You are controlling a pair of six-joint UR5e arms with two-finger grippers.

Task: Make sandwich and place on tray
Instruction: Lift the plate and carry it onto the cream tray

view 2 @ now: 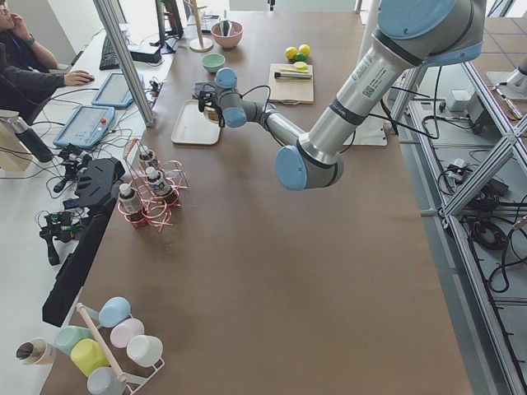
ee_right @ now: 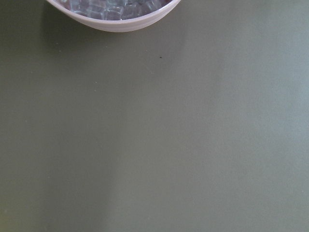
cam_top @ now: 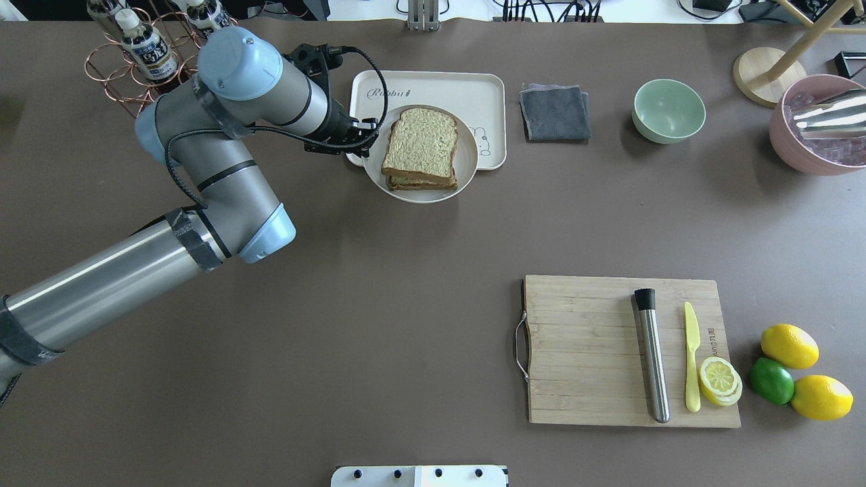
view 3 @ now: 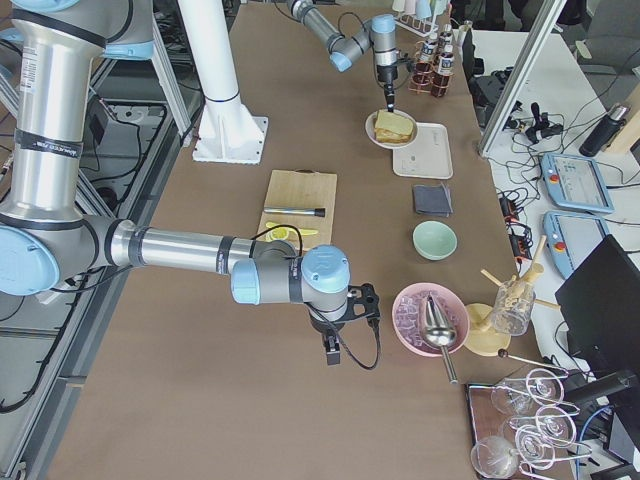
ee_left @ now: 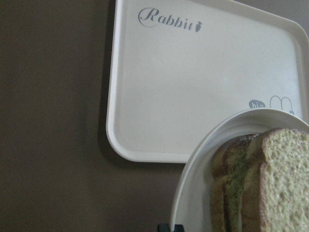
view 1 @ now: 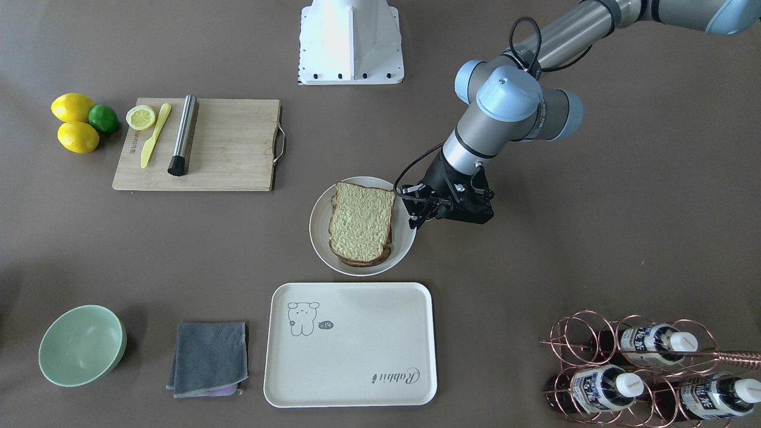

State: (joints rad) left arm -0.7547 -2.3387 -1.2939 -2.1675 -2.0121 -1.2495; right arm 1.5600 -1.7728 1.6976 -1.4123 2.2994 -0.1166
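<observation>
Bearing one sandwich (view 1: 361, 221), one plate (view 1: 317, 229)

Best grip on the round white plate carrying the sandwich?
On the round white plate, pinch the raised rim on the side facing the left gripper, coming in from that side. The brown-crusted bread sandwich fills the middle, so only that thin bare lip is free.

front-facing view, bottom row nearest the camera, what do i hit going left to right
green bowl → grey cloth → tray → copper bottle rack
</observation>
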